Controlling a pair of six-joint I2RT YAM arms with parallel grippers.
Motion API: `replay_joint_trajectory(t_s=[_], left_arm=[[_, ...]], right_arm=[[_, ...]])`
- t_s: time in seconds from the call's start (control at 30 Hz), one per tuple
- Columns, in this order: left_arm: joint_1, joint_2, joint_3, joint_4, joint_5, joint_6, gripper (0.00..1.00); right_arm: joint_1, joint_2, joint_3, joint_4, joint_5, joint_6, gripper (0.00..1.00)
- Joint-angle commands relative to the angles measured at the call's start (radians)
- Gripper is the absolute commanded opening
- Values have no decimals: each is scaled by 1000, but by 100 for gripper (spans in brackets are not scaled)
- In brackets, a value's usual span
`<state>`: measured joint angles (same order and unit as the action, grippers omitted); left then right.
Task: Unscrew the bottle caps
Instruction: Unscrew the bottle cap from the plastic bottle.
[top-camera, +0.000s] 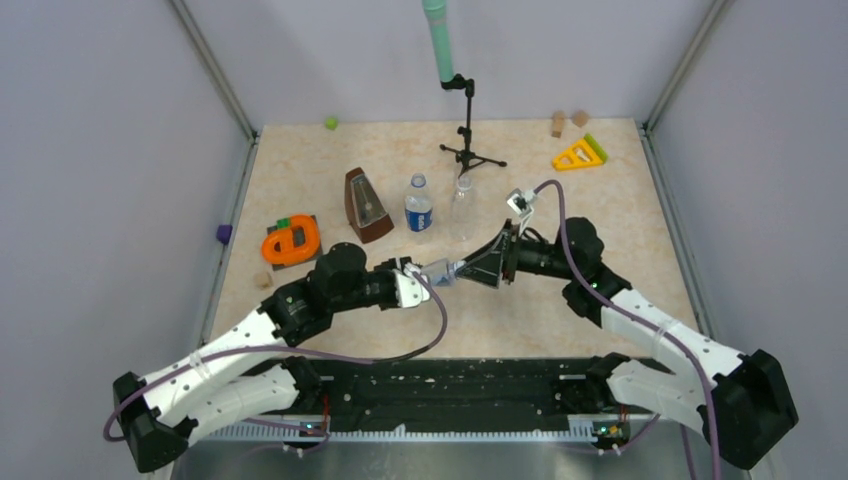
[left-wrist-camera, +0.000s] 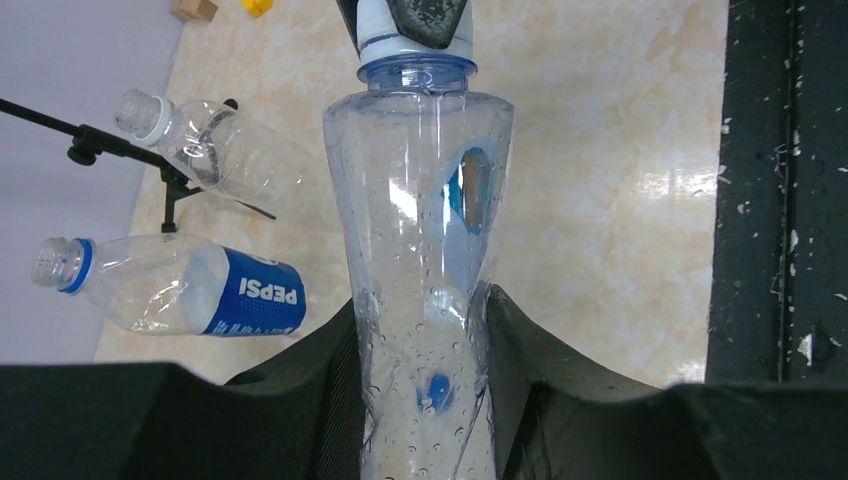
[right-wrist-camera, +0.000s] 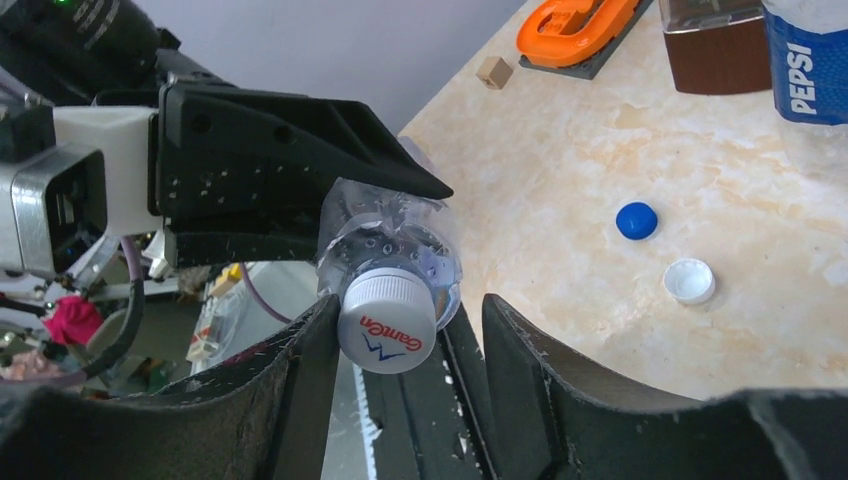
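My left gripper (top-camera: 425, 272) (left-wrist-camera: 422, 298) is shut on the bluish-tinted bottle (left-wrist-camera: 420, 230) and holds it level above the table, neck toward the right arm. The bottle's white cap (right-wrist-camera: 387, 322) is still on its neck. It lies between the fingers of my right gripper (top-camera: 482, 268) (right-wrist-camera: 408, 305), touching one finger, with a gap to the other. The labelled bottle (top-camera: 418, 206) (left-wrist-camera: 190, 290) and the plain clear bottle (top-camera: 461, 205) (left-wrist-camera: 215, 145) stand uncapped behind. A dark blue cap (right-wrist-camera: 636, 220) and a white cap (right-wrist-camera: 690, 281) lie loose on the table.
A brown metronome (top-camera: 366, 205) and an orange toy on a dark base (top-camera: 291, 241) stand left of the bottles. A microphone stand (top-camera: 468, 140) is behind them. A yellow triangle (top-camera: 578, 154) and wooden blocks (top-camera: 558, 123) lie at the back right.
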<state>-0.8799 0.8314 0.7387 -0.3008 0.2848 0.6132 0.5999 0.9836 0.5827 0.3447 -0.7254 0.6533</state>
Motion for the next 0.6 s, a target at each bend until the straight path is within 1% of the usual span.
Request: replay_joint_trajectory(t_s=[0.0, 0.13, 0.23, 0.3, 0.4, 0.57], left_arm=[[-15, -2, -13, 45, -50, 43, 0], [-21, 1, -14, 53, -104, 72, 0], [-23, -4, -16, 60, -117, 86, 0], [-24, -9, -23, 70, -128, 84, 0], [-25, -18, -31, 78, -140, 85, 0], [-27, -31, -37, 77, -155, 82, 0]], right_arm=[[6, 28, 19, 69, 51, 80, 53], [6, 52, 14, 124, 51, 158, 53], [6, 80, 17, 151, 47, 212, 50], [7, 103, 21, 159, 32, 237, 46], [6, 131, 29, 158, 7, 249, 43], [6, 129, 22, 175, 10, 261, 43]])
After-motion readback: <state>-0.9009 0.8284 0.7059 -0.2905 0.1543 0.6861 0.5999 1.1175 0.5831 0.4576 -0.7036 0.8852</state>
